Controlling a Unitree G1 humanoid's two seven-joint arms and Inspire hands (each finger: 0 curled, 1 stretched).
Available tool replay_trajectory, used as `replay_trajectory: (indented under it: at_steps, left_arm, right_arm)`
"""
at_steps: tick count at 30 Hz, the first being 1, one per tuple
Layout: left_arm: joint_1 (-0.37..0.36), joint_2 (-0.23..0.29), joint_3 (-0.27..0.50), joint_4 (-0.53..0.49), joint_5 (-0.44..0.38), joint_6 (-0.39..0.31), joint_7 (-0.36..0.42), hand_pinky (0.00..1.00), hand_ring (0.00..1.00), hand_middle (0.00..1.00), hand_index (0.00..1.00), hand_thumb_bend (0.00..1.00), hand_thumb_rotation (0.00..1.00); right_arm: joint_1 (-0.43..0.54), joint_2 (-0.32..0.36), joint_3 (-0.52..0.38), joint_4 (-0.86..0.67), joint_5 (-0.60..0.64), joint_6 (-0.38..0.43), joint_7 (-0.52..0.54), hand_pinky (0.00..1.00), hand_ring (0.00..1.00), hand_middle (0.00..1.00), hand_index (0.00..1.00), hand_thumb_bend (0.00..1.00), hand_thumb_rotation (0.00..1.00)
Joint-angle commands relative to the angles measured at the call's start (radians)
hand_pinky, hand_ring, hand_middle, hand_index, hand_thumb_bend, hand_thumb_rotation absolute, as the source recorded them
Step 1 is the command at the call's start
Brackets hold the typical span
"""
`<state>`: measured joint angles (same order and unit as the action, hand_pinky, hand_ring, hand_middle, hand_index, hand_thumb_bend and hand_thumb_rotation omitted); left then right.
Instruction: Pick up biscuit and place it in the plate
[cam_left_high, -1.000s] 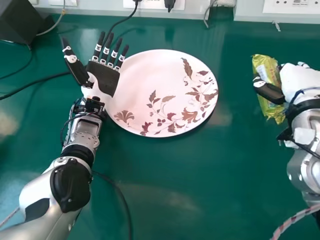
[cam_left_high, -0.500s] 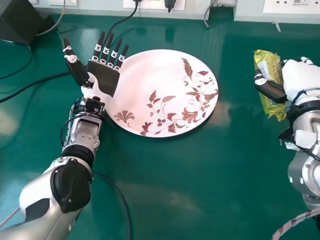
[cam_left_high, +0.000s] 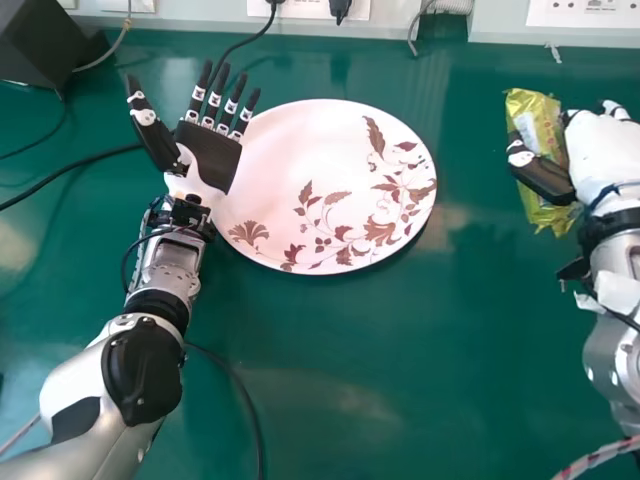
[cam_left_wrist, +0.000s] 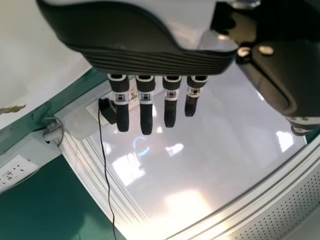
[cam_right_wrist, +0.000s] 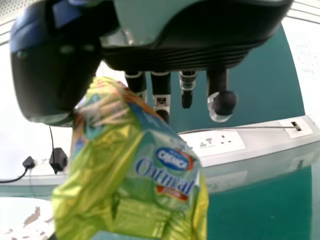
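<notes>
Biscuit pkt (cam_left_high: 534, 118) part. hidden by R robot hand (cam_left_high: 600, 152).

The silver left arm (cam_left_high: 112, 445) has black panels (cam_left_high: 140, 375).

Your right hand (cam_left_high: 604, 152) and the biscuit packet (cam_left_high: 538, 120) have crept slightly toward twelve o'clock; the braided cable (cam_left_high: 598, 458), at your four, has slipped toward six.

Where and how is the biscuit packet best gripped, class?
Probably across its middle, from the robot's right, thumb against fingers: the biscuit packet is longer than wide, and both ends stick out past the thumb of the right hand, which holds it.
</notes>
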<state>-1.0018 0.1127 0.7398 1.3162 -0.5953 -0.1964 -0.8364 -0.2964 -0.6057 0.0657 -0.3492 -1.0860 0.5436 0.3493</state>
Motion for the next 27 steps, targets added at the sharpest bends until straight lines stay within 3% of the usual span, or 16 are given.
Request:
replay_trajectory:
  at_steps: [1,27]
  left_arm:
    - [0.031,-0.007,-0.001,0.006,0.001,-0.003,-0.010,0.80,0.84,0.92,0.99,0.97,0.33]
    - [0.035,-0.016,0.000,0.008,0.000,-0.004,0.005,0.78,0.82,0.91,0.98,0.99,0.33]
  right_arm:
    - [0.012,0.007,-0.017,-0.033,-0.010,-0.006,-0.017,0.00,0.00,0.48,0.47,0.51,0.00]
    - [0.033,0.030,-0.048,-0.053,-0.027,-0.071,-0.093,0.00,0.00,0.48,0.47,0.51,0.00]
